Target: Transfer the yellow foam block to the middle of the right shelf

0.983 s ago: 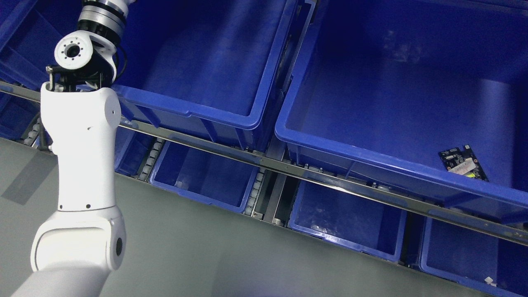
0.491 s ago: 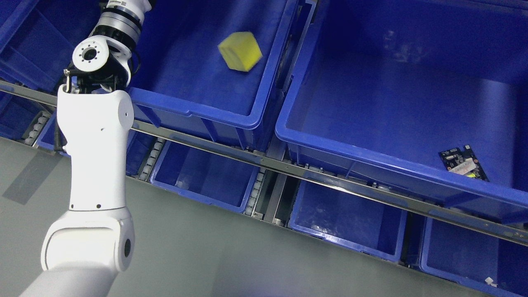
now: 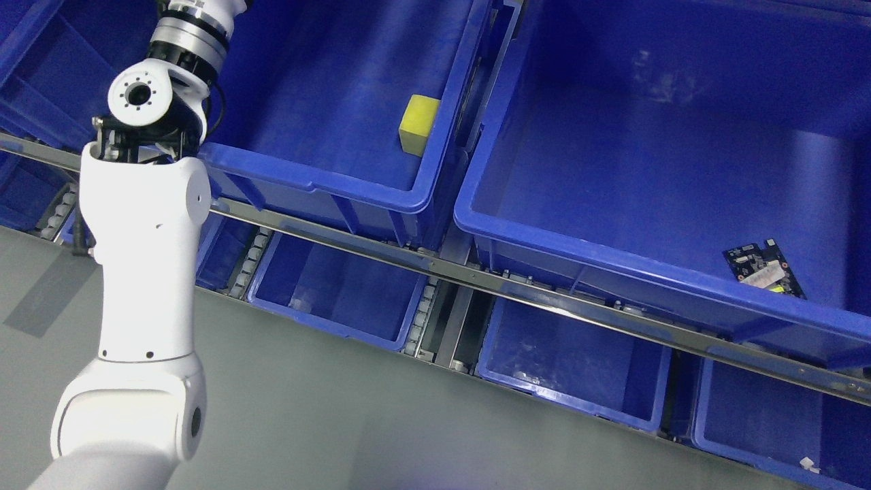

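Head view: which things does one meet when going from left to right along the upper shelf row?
Left arm → yellow foam block against the right wall of the middle bin → right bin → circuit board.

Yellow foam block [image 3: 418,123], cube-ish w/ a paler top face, is lying inside the middle blue bin [image 3: 381,194] on the mid shelf level, resting on the bin floor, pressed against the right wall near the front-right corner, slightly tilted.
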Available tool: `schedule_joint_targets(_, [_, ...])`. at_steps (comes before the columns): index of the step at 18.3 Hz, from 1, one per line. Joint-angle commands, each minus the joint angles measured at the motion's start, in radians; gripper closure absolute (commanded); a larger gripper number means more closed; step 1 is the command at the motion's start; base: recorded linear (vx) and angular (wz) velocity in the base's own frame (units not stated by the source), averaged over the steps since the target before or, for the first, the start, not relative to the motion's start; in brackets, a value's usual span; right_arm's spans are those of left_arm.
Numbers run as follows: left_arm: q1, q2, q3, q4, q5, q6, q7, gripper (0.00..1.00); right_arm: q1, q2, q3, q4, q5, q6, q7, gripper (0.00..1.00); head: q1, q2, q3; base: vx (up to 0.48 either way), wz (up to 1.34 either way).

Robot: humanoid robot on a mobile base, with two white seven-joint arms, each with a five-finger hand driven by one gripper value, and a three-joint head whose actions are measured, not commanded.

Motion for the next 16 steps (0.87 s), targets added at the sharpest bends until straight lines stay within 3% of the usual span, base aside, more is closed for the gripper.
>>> schedule_joint_targets(1, [0.189,0.204,-0.054,-0.261,-0.001,-0.176,0.022,0.05,0.002,-0.017,0.0,-0.017,0.003,0.001,0.0,0.0,0.0,0.0,0.0,0.0,0.0])
schedule_joint_targets(3, [0.317,0.228,-0.028,-0.292,-0.001,-0.44,0.083,0.05,0.002,-0.017,0.0,-0.017,0.003,0.001,0.0,0.0,0.0,0.0,0.0,0.0,0.0])
schedule_joint_targets(5, [0.403,0.239,0.004,-0.295,-0.001,-0.595,0.114,0.05,0.002,-0.017,0.0,-0.017,0.003,0.001,0.0,0.0,0.0,0.0,0.0,0.0,0.0])
schedule_joint_targets(11, [0.494,0.223,0.133,-0.292,-0.001,-0.565,0.188,0.05,0.002,-0.017,0.0,-0.017,0.003,0.001,0.0,0.0,0.0,0.0,0.0,0.0,0.0])
schedule_joint_targets(16, [0.504,0.112,0.133,-0.29,0.006,-0.43,0.242,0.05,0.002,-0.017,0.0,-0.017,0.003,0.001,0.0,0.0,0.0,0.0,0.0,0.0,0.0])
